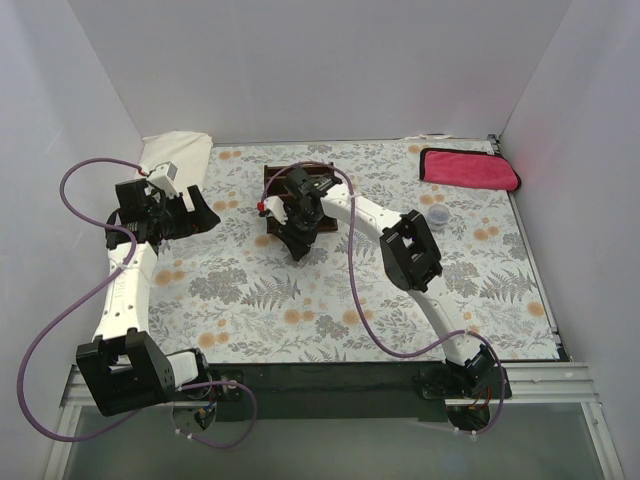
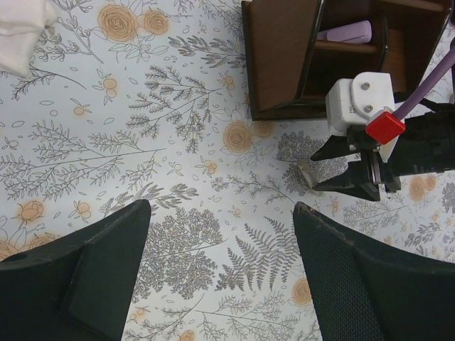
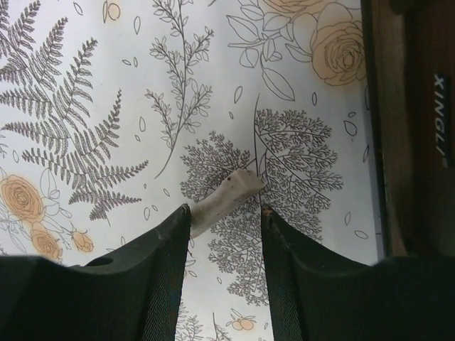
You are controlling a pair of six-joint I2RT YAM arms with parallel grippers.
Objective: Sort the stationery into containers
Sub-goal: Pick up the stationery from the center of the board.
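A small whitish-tan block (image 3: 224, 199) lies on the floral table cover, just in front of the dark brown wooden organizer (image 3: 405, 128). My right gripper (image 3: 225, 213) is open and low over it. One end of the block sits at the left fingertip (image 3: 179, 220) and the rest reaches past the tips. The left wrist view shows the block (image 2: 307, 170) under my right gripper (image 2: 348, 174), in front of the organizer (image 2: 281, 57), with a pale pink eraser (image 2: 346, 32) in one compartment. My left gripper (image 2: 222, 234) is open and empty above the cover, at the left (image 1: 205, 218).
A magenta folded cloth (image 1: 468, 167) lies at the back right and a white folded cloth (image 1: 175, 152) at the back left. A small bluish round object (image 1: 437, 216) sits right of the right arm. White walls close in the table on three sides.
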